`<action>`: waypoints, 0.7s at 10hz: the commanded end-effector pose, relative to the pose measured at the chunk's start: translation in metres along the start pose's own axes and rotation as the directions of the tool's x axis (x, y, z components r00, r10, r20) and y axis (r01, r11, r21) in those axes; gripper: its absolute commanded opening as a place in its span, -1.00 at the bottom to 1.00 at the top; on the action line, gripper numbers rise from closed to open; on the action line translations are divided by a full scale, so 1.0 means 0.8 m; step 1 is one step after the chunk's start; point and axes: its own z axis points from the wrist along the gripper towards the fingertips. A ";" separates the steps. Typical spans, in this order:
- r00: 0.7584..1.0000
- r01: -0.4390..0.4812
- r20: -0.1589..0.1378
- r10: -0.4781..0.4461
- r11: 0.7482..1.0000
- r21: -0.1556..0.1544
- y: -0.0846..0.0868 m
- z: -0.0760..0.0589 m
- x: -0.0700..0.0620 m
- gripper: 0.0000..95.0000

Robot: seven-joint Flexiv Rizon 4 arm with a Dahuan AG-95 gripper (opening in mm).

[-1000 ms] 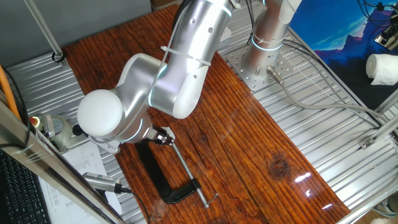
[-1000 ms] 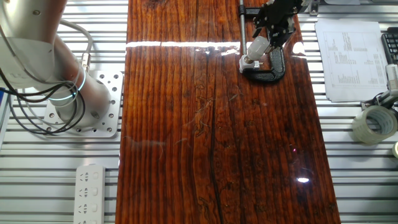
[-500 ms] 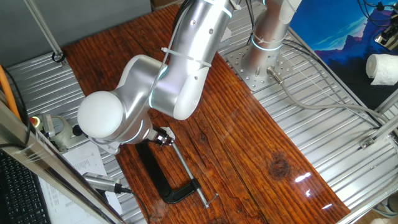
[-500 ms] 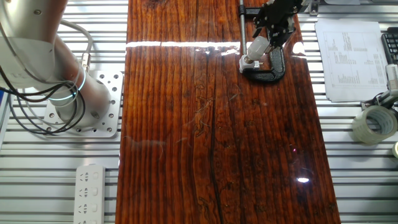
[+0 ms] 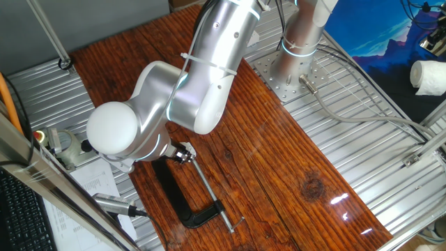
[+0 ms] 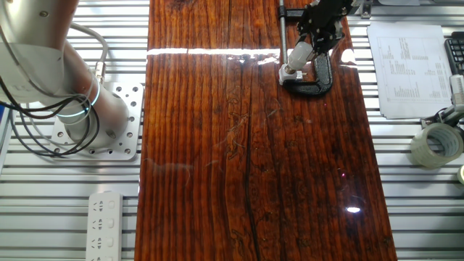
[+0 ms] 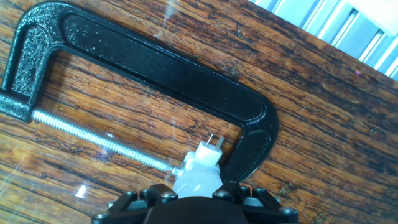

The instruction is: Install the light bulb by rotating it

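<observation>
The light bulb [image 6: 299, 54] is a small whitish bulb, tilted, with its base in the small white socket block [image 6: 289, 72]. The socket is held in the jaw of a big black C-clamp [image 6: 312, 80] lying on the wooden board. My gripper [image 6: 317, 36] is shut on the bulb's head from above. In the hand view the bulb [image 7: 196, 176] sits between my gripper [image 7: 198, 190] fingers, with the socket [image 7: 208, 154] and its two pins just beyond, against the clamp [image 7: 161, 68]. In one fixed view the arm hides the bulb; only the gripper [image 5: 182, 153] and clamp [image 5: 182, 206] show.
The clamp's silver screw [image 7: 99, 138] runs back from the socket. A printed sheet [image 6: 409, 69] and a tape roll [image 6: 435, 145] lie right of the board. The arm's base [image 6: 94, 119] and a power strip [image 6: 105, 225] are on the left. A paper roll [image 5: 428, 77] stands far right.
The gripper looks to have turned slightly on the bulb. The bulb, socket and clamp stay in the same place.
</observation>
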 end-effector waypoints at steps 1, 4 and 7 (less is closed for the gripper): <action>1.000 0.007 0.002 -0.007 1.000 -0.001 0.000 -0.001 0.001 -0.20; 1.000 0.015 0.010 -0.015 1.000 -0.006 0.000 -0.004 0.003 -0.20; 0.999 0.030 0.023 -0.030 0.999 -0.016 -0.003 -0.007 0.009 -0.20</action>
